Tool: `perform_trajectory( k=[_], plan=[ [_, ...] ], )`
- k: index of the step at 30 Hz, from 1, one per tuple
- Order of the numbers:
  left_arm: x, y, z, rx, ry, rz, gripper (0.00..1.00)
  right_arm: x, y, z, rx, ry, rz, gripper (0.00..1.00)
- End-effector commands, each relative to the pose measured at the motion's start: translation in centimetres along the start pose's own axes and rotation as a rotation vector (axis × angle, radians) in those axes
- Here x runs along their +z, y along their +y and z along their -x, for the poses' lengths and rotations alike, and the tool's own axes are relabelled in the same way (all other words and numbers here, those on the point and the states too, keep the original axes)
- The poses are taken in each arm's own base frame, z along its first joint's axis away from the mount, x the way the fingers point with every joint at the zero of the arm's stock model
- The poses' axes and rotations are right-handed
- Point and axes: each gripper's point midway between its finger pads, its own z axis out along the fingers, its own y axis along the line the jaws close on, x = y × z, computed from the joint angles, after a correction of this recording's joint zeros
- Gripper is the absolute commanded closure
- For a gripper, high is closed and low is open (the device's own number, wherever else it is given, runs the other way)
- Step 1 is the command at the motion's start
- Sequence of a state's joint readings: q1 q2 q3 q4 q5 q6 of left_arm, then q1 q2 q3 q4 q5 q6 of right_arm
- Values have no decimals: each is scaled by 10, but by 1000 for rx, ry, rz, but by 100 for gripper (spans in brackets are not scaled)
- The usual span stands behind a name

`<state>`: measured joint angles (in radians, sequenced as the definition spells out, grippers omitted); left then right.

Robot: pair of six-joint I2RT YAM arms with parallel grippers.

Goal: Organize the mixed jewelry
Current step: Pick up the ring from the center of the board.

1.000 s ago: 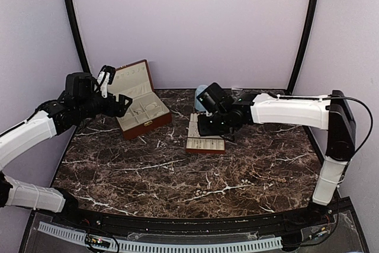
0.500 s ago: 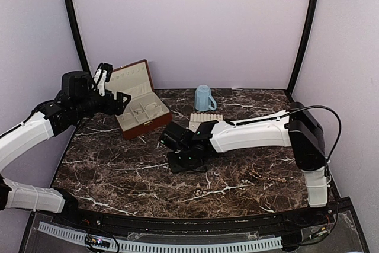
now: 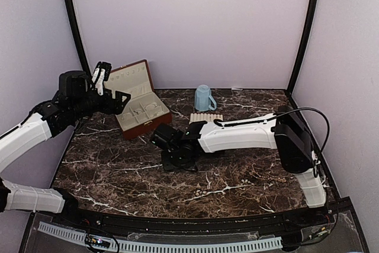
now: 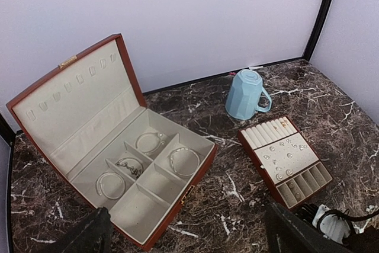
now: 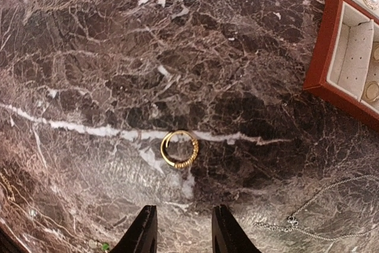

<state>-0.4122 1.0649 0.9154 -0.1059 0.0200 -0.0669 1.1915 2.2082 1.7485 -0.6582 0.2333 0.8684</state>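
Dark marble worktop [image 3: 249, 170], lilac walls [image 3: 189, 22]. Left fingers [image 4: 86, 236] by the box [image 3: 145, 125] gape wide, empty; right fingers [image 5: 142, 229] in front of it, half-parted, empty too.

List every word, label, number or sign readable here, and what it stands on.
None can be read. The jewelry box, the slotted tray, the blue mug, the gold ring and the marble table show no lettering; the box's brass clasp is too small to tell.

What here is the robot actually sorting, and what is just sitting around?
For the job: gold ring, thin chain, wooden jewelry box, slotted tray.
Just lying about: blue mug.
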Motion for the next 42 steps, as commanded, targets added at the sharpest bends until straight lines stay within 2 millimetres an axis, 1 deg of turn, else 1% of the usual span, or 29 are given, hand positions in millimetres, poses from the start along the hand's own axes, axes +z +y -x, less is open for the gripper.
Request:
perform_trajectory(
  k=[1, 6, 14, 26, 35, 42],
  plan=[
    [-9, -3, 13, -14, -43, -20, 8, 2, 2, 13, 8, -53, -52, 68],
    [-10, -4, 14, -15, -45, -22, 8, 10, -6, 20, -1, -63, -107, 71],
    [-10, -4, 14, -15, -47, -23, 8, 24, -13, 24, -4, -60, -128, 77],
    [-9, -4, 13, -15, -42, -23, 8, 34, -12, 25, -15, -55, -119, 82],
    [-9, -4, 13, -17, -42, -24, 8, 33, -10, 31, -11, -65, -109, 82],
    [-9, -4, 12, -18, -41, -26, 8, 39, -7, 29, -17, -56, -94, 82]
  ],
)
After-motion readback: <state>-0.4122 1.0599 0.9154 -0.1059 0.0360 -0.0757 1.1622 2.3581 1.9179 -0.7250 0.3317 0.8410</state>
